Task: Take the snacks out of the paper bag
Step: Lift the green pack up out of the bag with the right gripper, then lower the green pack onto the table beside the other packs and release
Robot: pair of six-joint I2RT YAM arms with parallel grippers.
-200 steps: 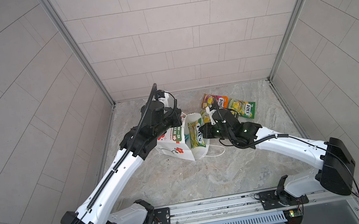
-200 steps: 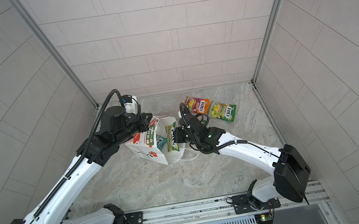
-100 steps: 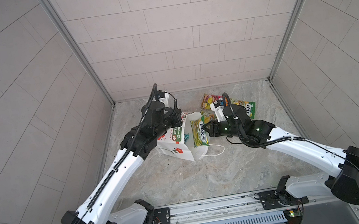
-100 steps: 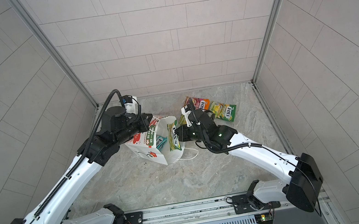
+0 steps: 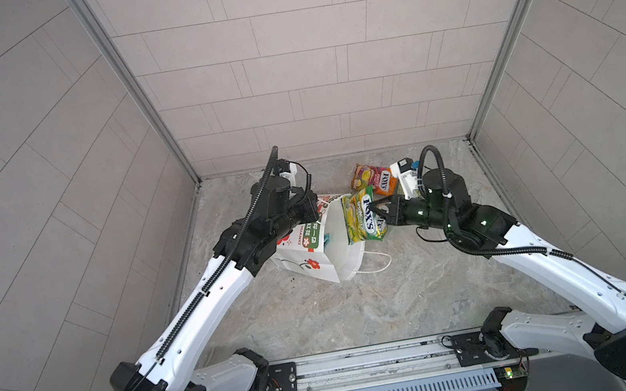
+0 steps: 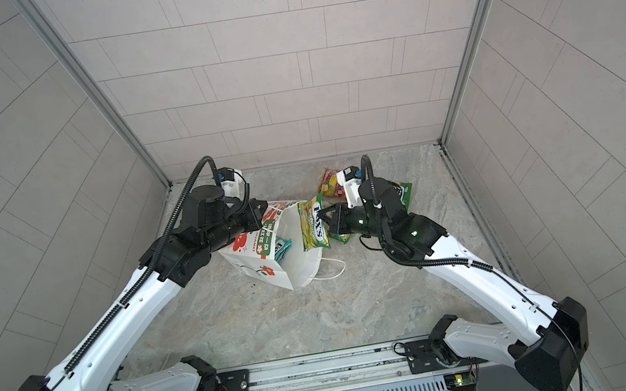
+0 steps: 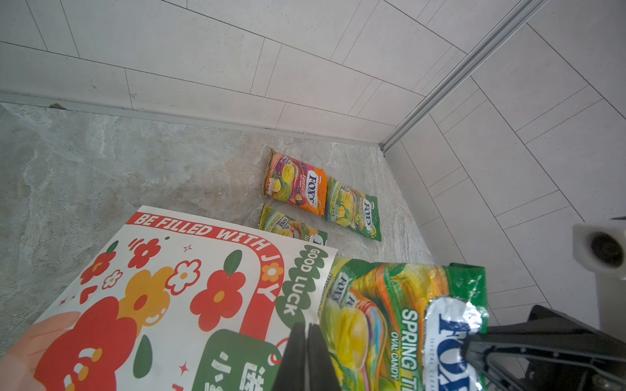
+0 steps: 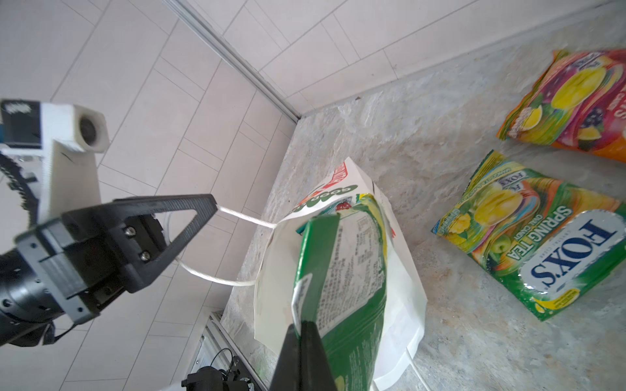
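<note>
The white paper bag [image 5: 307, 266] with red flowers leans on the floor, its mouth facing right. My left gripper [image 5: 317, 210] is shut on its cord handle [image 8: 237, 216] and holds that side up. My right gripper [image 5: 375, 207] is shut on a green-and-yellow snack packet [image 5: 363, 218], which hangs just outside the bag's mouth. In the right wrist view the jaws [image 8: 301, 328] pinch the packet's edge [image 8: 342, 287]. A teal packet [image 6: 281, 249] shows inside the bag. An orange packet [image 7: 298, 184] and two green packets [image 7: 354, 210] [image 7: 291, 228] lie on the floor behind.
The back wall [image 5: 325, 119] and the right wall corner [image 5: 471, 137] stand close behind the laid-out packets. The bag's second cord handle [image 5: 376, 262] lies loose on the marble floor [image 5: 361, 307] in front of the bag.
My right gripper has drawn the green-and-yellow packet up and to the right, out of the bag's mouth. The left gripper has stayed on the handle.
</note>
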